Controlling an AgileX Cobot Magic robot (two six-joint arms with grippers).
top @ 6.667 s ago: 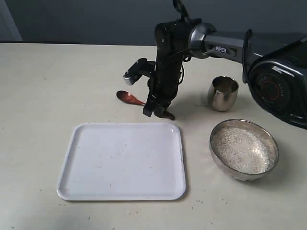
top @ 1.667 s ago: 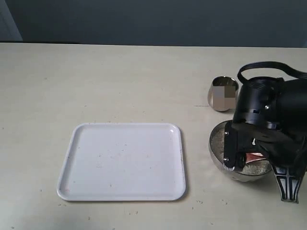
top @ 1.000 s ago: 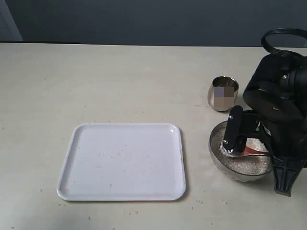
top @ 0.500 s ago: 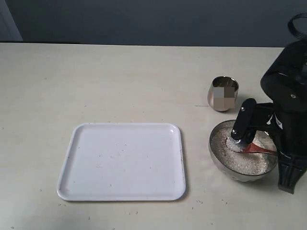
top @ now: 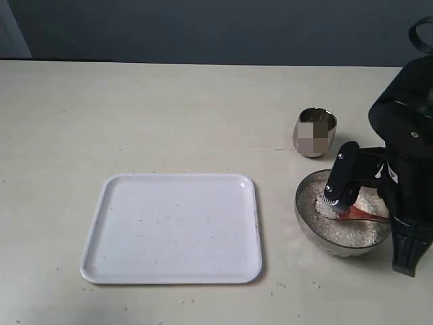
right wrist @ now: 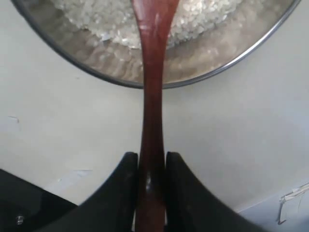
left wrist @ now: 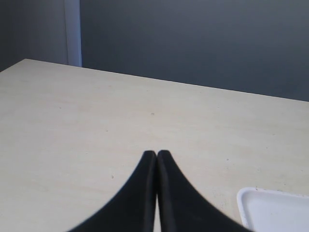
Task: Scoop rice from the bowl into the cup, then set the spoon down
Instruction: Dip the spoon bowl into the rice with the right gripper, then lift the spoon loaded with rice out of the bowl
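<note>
The wide silver bowl (top: 302,205) holds white rice (top: 338,231) at the right of the table. My right gripper (right wrist: 151,157) is shut on the handle of the dark reddish-brown spoon (right wrist: 152,96). The handle crosses the bowl's rim (right wrist: 203,77) and reaches over the rice (right wrist: 96,19); the spoon's head runs out of the wrist view. In the exterior view the spoon (top: 362,215) lies low over the rice, its head partly hidden by the wrist. The small steel cup (top: 314,132) stands upright just behind the bowl. My left gripper (left wrist: 157,153) is shut on nothing above bare table.
A white tray (top: 172,227) lies left of the bowl, a narrow strip of table between them; its corner (left wrist: 270,208) shows in the left wrist view. The black right arm (top: 406,169) fills the right edge beside the bowl.
My right arm has moved to the right and up, carrying the spoon from the table over to the bowl. The grip on the handle is unchanged.
</note>
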